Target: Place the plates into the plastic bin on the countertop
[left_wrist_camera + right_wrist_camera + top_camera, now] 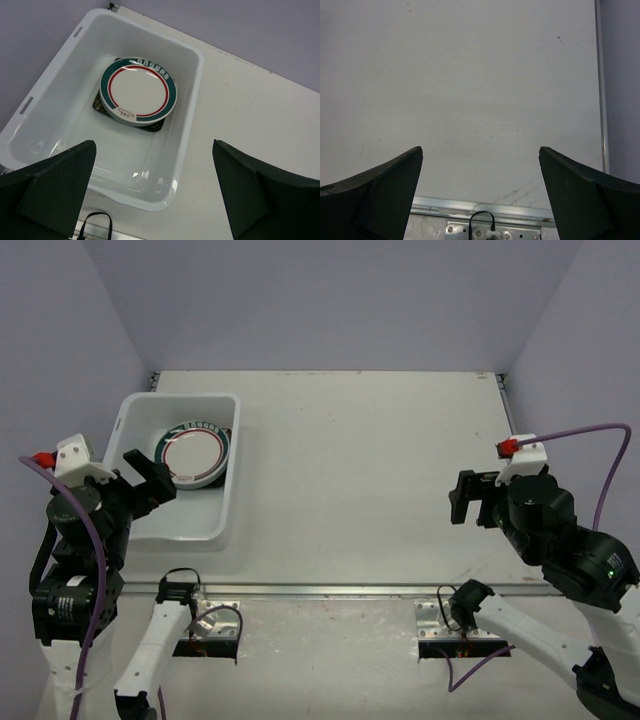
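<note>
Inside the plastic bin (pixel 50 115) the plates (pixel 137 90) lie stacked; left fingers (pixel 50 185) and right fingers (pixel 375 190), open and empty, should lift clear.

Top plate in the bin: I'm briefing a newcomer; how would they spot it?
A white plastic bin sits at the left of the countertop. Its stack's top plate is round and white, with a teal rim and red ring, unlike the dark square plate beneath.

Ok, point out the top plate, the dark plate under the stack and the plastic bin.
top plate (pixel 138 90), left wrist view, its white centre.
dark plate (pixel 98 105), left wrist view, its exposed left corner.
plastic bin (pixel 180 397), top external view, its far rim.
</note>
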Motion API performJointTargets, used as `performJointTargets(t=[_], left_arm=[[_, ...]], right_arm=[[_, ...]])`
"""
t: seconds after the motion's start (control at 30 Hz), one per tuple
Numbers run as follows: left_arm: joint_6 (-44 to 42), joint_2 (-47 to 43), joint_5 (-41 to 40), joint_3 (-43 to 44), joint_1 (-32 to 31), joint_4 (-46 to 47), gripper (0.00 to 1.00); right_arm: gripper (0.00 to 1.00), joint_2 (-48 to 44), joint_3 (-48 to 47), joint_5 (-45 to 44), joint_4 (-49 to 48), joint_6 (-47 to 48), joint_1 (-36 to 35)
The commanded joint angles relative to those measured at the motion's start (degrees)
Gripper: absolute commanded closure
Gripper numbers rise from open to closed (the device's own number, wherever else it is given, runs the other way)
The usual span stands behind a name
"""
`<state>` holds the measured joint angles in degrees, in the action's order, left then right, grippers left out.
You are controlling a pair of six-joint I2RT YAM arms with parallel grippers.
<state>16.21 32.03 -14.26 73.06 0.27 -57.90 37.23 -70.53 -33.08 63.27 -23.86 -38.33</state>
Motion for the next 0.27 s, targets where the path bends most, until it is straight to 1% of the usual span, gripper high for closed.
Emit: performJointTargets(t=[0.0, 0.23], left_arm=[[-1.4, 1.2, 2.3, 0.5, -1.1, 4.1, 0.0], [-1.4, 2.3, 2.6, 1.9, -1.1, 4.3, 0.0]], right_arm=[[0.01, 1.2, 0.9, -0.5, -4.5, -1.0, 0.2], [0.01, 2.6, 1.9, -0.6, -6.9, -1.0, 0.2]])
